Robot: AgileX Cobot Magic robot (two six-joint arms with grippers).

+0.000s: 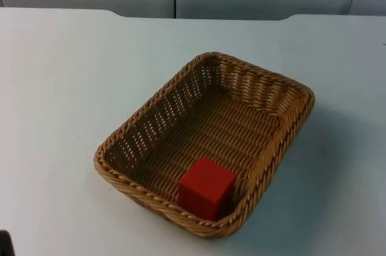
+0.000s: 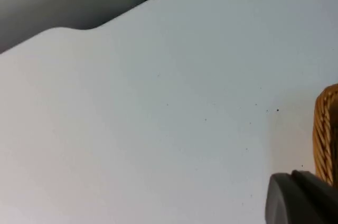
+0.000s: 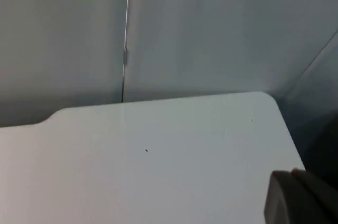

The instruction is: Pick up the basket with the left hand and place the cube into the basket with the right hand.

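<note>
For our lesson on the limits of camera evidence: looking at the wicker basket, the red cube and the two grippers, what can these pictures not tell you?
- Left gripper: one fingertip at the left wrist view's edge; open or shut cannot be told.
- Right gripper: likewise in the right wrist view.
- Basket: in the left wrist view the edge cuts it to a sliver of rim.
- Cube: in the top view the basket's near rim hides its base, so its seating is unclear.
</note>
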